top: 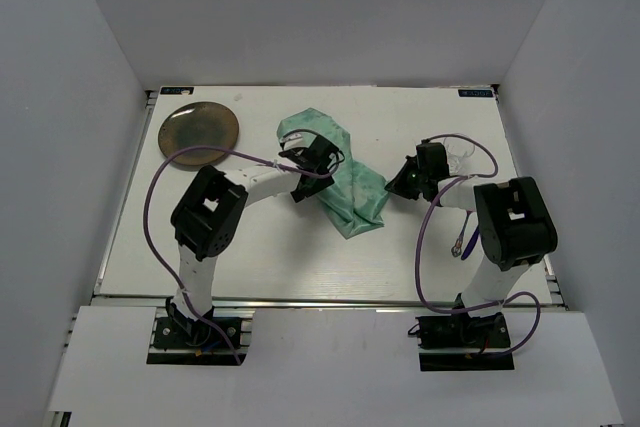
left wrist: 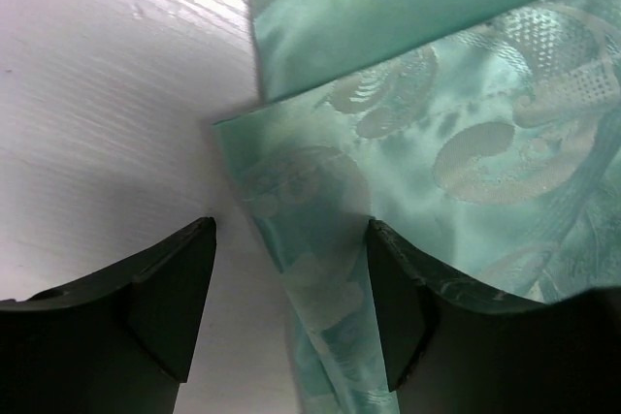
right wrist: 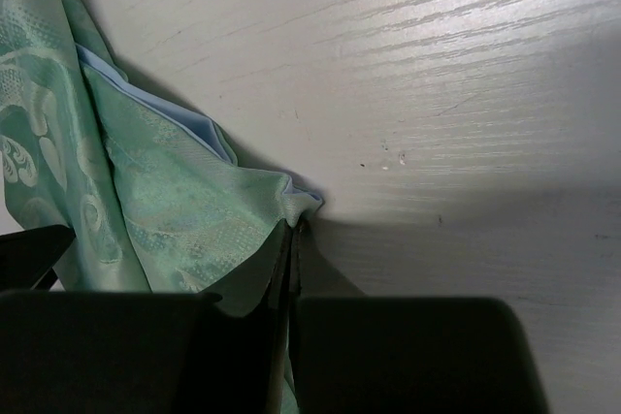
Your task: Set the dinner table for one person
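The dinner table [top: 300, 252] is a large white tabletop. A shiny mint-green patterned cloth mat [top: 338, 175] lies crumpled and folded at its middle. My left gripper [top: 306, 163] is open over the mat's left part; in the left wrist view [left wrist: 291, 307] a fold of the mat [left wrist: 320, 269] lies between the two dark fingers [left wrist: 175, 298], and the far finger rests on the cloth. My right gripper [top: 403, 184] is at the mat's right edge; in the right wrist view [right wrist: 295, 230] its jaws are shut on a corner of the mat [right wrist: 175, 201].
A round brown plate [top: 199, 129] lies at the back left. A clear glass [top: 461, 156] stands behind the right wrist. A piece of cutlery [top: 462, 241] lies by the right arm. Grey walls enclose the table on three sides.
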Controlling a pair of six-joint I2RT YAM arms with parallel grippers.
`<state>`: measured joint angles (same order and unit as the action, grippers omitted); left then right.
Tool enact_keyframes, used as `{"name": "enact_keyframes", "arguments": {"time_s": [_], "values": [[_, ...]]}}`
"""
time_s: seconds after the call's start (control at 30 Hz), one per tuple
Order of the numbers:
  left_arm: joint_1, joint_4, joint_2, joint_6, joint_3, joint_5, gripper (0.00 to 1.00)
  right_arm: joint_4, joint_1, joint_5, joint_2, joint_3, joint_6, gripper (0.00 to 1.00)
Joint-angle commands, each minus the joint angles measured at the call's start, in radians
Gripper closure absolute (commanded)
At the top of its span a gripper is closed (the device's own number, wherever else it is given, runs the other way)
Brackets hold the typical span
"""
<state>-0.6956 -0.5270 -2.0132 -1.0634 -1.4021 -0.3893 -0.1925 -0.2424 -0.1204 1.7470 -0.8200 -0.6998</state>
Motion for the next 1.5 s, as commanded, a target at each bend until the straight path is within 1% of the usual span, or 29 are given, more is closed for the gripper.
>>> {"name": "enact_keyframes", "arguments": {"time_s": [0.0,0.03,0.23,0.3,0.43,0.57,0.6,0.67,0.7,0.77,0.8,0.87,0.97,1.0,1.03,1.07,1.1,1.13,1.17,1.2,1.23,1.27,1.3,1.33,1.37,1.4,1.47], "values": [[0.005,-0.021,0.071,-0.033,0.020,-0.066,0.27,-0.010,0.002,-0.004,-0.029,0.007,0.017,1.00],[0.005,-0.019,0.079,-0.035,0.025,-0.072,0.27,-0.010,0.002,-0.007,-0.029,0.007,0.016,1.00],[0.015,0.058,0.082,0.005,0.043,-0.097,0.42,-0.013,0.003,-0.012,-0.035,0.021,0.016,1.00],[0.015,0.119,0.085,0.022,0.063,-0.089,0.42,-0.012,0.002,-0.012,-0.040,0.025,0.019,1.00],[0.024,0.139,0.076,0.020,0.063,-0.076,0.44,-0.002,0.003,-0.012,-0.043,0.022,0.023,1.00],[0.024,0.147,0.070,0.020,0.069,-0.074,0.62,0.001,0.003,-0.013,-0.049,0.021,0.017,1.00],[0.033,0.147,0.071,0.020,0.071,-0.074,0.71,0.004,0.002,-0.012,-0.055,0.021,0.017,1.00],[0.033,0.137,0.079,0.026,0.066,-0.077,0.79,0.007,0.002,-0.012,-0.057,0.016,0.014,1.00],[0.033,0.131,0.083,0.026,0.061,-0.086,0.91,0.010,0.002,-0.010,-0.064,0.015,0.011,1.00],[0.033,0.136,0.099,0.045,0.057,-0.088,0.94,0.013,0.003,-0.010,-0.070,0.010,0.006,1.00],[0.042,0.139,0.102,0.051,0.055,-0.089,1.00,0.014,0.003,-0.016,-0.078,0.009,0.002,1.00],[0.053,0.130,0.103,0.068,0.032,-0.088,1.00,0.013,0.005,-0.030,-0.093,0.005,-0.003,1.00],[0.062,0.072,0.117,0.092,-0.032,-0.120,1.00,-0.005,0.006,-0.067,-0.161,-0.004,-0.001,1.00],[0.073,0.046,0.137,0.111,-0.096,-0.141,1.00,0.002,0.008,-0.068,-0.219,-0.013,0.008,1.00],[0.083,-0.025,0.149,0.115,-0.136,-0.192,1.00,0.019,0.015,-0.059,-0.249,-0.024,0.010,1.00],[0.093,-0.063,0.163,0.121,-0.179,-0.216,1.00,0.069,0.015,-0.024,-0.327,-0.054,0.014,1.00],[0.114,-0.108,0.192,0.128,-0.261,-0.242,1.00,0.105,0.020,-0.003,-0.368,-0.074,0.022,1.00],[0.128,-0.207,0.214,0.125,-0.302,-0.281,1.00,0.152,0.032,0.022,-0.412,-0.097,0.028,1.00],[0.142,-0.255,0.235,0.117,-0.342,-0.298,1.00,0.239,0.038,0.065,-0.497,-0.138,0.034,1.00],[0.168,-0.325,0.295,0.109,-0.388,-0.310,1.00,0.278,0.041,0.088,-0.545,-0.162,0.052,1.00],[0.179,-0.347,0.335,0.109,-0.396,-0.328,1.00,0.315,0.046,0.105,-0.590,-0.183,0.065,1.00],[0.179,-0.360,0.382,0.106,-0.390,-0.339,1.00,0.384,0.046,0.149,-0.672,-0.203,0.071,1.00],[0.188,-0.349,0.436,0.105,-0.339,-0.347,1.00,0.413,0.045,0.153,-0.716,-0.246,0.078,1.00],[0.188,-0.328,0.559,0.108,-0.304,-0.342,1.00,0.438,0.043,0.154,-0.750,-0.266,0.091,1.00],[0.188,-0.289,0.629,0.118,-0.258,-0.332,1.00,0.482,0.041,0.153,-0.814,-0.290,0.097,1.00],[0.188,-0.199,0.762,0.143,-0.159,-0.326,1.00,0.507,0.041,0.150,-0.834,-0.341,0.108,1.00],[0.188,-0.104,0.859,0.177,-0.074,-0.295,1.00,0.566,0.045,0.143,-0.865,-0.405,0.124,1.00]]}}
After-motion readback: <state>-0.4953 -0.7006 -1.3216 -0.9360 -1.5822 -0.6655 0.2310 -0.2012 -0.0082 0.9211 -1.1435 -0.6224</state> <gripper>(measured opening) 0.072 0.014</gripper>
